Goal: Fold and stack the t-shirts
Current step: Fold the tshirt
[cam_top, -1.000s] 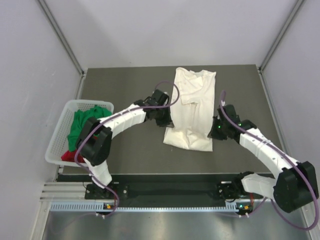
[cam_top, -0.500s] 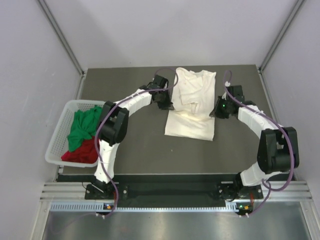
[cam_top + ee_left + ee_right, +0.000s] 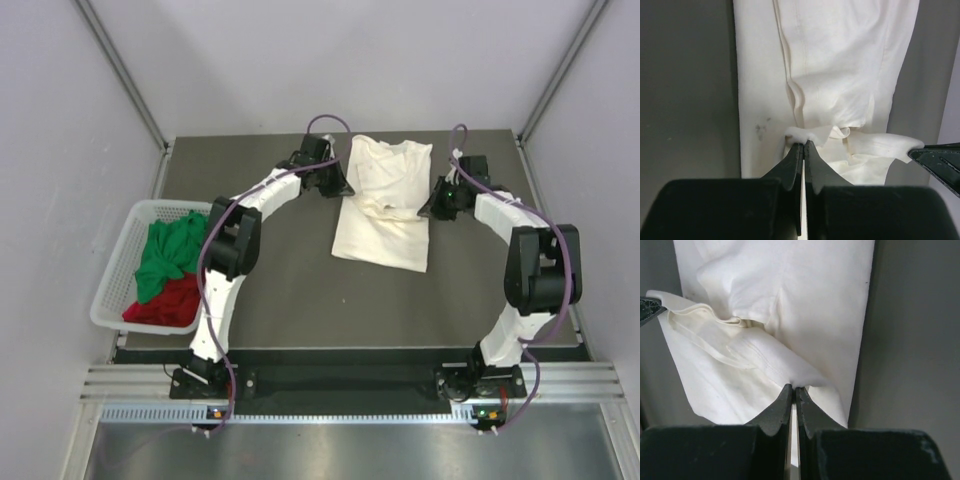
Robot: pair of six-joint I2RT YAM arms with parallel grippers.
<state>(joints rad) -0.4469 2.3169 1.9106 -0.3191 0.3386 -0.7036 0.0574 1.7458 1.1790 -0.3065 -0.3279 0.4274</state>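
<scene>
**A:** Overhead first. What is different from a second ago?

**B:** Both arms have swung away from their bases. The left jaws and right jaws now sit at the two long edges of the cream t-shirt (image 3: 385,205), level with its far half. A second ago they were beside its near half. The near hem has crept up the bench (image 3: 270,290) with them, so the shirt lies shorter.

**A:** And the other two?

**B:** The green t-shirt (image 3: 165,248) and red t-shirt (image 3: 165,303) lie bunched in the basket (image 3: 108,285) at the left, as before.

**A:** Left wrist view?

**B:** The left jaws are closed, pinching a small ridge of the cream t-shirt (image 3: 840,60) at its edge. Loose cloth is gathered just beyond the tips, and the tip of the right jaws shows at the right edge.

**A:** Right wrist view?

**B:** Much the same. The right jaws are closed on a raised fold of the cream t-shirt (image 3: 805,290), with a seamed layer draped off to the left.

**A:** So what does that mean for the job?

**B:** I'd judge a crosswise fold of the first shirt is under way and not yet laid down. The lifted layer probably needs setting flat and square before either side lets go, or it may slump. Two shirts are yet to be folded, and nothing is stacked.
</scene>
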